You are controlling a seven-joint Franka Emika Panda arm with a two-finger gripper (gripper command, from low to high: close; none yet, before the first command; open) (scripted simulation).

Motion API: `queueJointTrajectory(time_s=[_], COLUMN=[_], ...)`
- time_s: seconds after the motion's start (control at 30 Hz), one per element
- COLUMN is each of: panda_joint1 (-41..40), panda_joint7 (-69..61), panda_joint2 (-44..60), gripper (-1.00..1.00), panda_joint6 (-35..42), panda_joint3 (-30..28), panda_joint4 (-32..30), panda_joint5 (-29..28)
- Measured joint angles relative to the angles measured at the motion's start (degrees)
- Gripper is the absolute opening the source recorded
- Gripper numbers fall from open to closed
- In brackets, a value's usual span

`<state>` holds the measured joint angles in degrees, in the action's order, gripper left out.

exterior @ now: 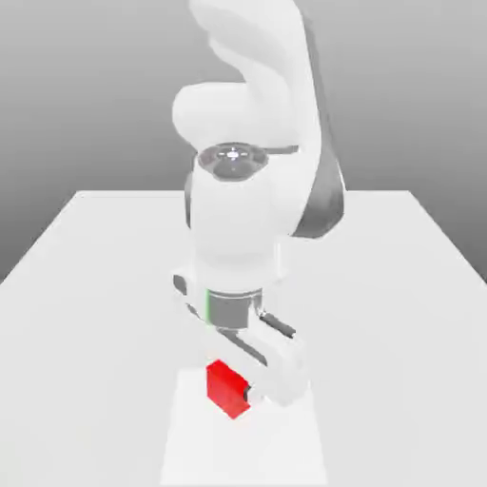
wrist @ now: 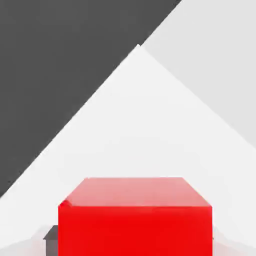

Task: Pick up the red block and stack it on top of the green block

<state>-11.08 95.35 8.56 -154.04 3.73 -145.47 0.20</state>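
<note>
Grasp step: white two-finger hand looks clamped on the red rectangular block, low over the white tabletop. Next, I'd say: lift straight up, clear, then line up over the green block.

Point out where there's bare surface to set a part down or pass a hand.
Bare: the wide table stretches from the arm out to the edge on the exterior view's right, and likewise on its left. Also the white patch's near part, below the red block. Crowded: around the block, with the gripper at it.
</note>
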Motion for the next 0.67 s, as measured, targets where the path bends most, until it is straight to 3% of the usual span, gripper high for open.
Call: queueJointTrajectory(time_s=[0.4, 0.5, 0.53, 0.67], panda_joint1=[-12.56, -14.13, -14.49, -14.49], panda_joint7=[11.66, 11.64, 11.33, 11.33], panda_joint2=[12.41, 17.78, 19.73, 19.73], gripper=[-1.00, -1.00, 1.00, 1.00], panda_joint6=[12.84, 9.61, 7.91, 7.91], panda_joint3=[-13.71, -13.81, -13.47, -13.47], panda_joint4=[24.85, 26.91, 27.15, 27.15], panda_joint5=[5.92, 7.62, 8.18, 8.18])
